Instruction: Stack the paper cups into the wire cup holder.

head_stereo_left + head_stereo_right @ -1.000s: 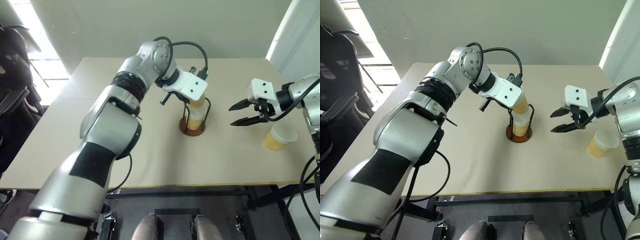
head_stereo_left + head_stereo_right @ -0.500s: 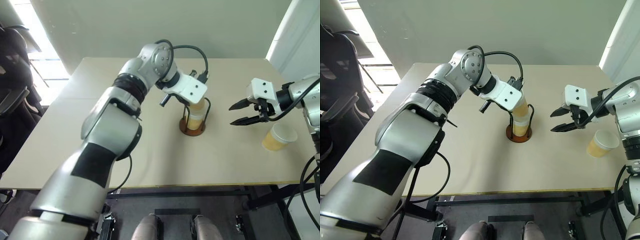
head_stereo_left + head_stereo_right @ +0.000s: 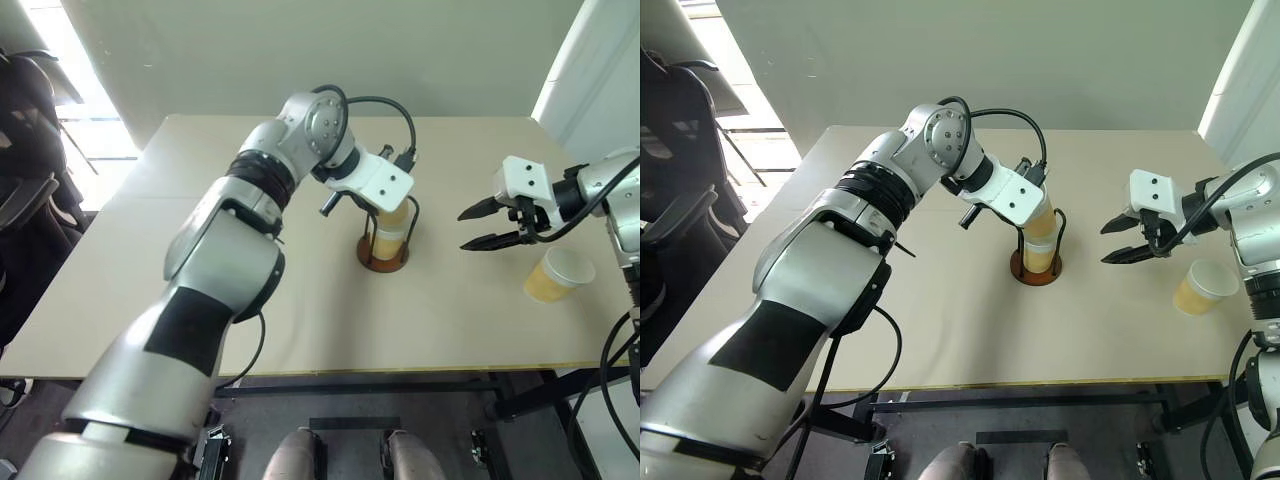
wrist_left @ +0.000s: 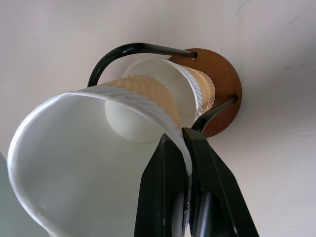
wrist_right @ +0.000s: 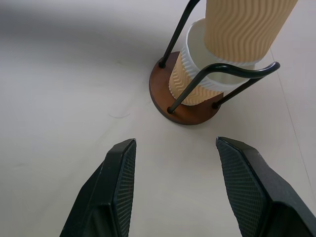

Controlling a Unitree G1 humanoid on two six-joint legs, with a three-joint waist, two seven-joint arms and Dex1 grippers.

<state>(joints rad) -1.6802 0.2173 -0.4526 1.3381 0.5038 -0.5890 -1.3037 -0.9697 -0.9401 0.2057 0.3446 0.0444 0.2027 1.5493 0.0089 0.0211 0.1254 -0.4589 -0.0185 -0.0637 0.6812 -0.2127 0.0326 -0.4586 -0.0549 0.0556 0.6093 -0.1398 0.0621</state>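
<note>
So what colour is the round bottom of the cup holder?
Reddish-brown base, clearest in the right wrist view.

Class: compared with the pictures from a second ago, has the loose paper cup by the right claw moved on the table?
No. The loose cup sits in the same place near the table edge.
</note>
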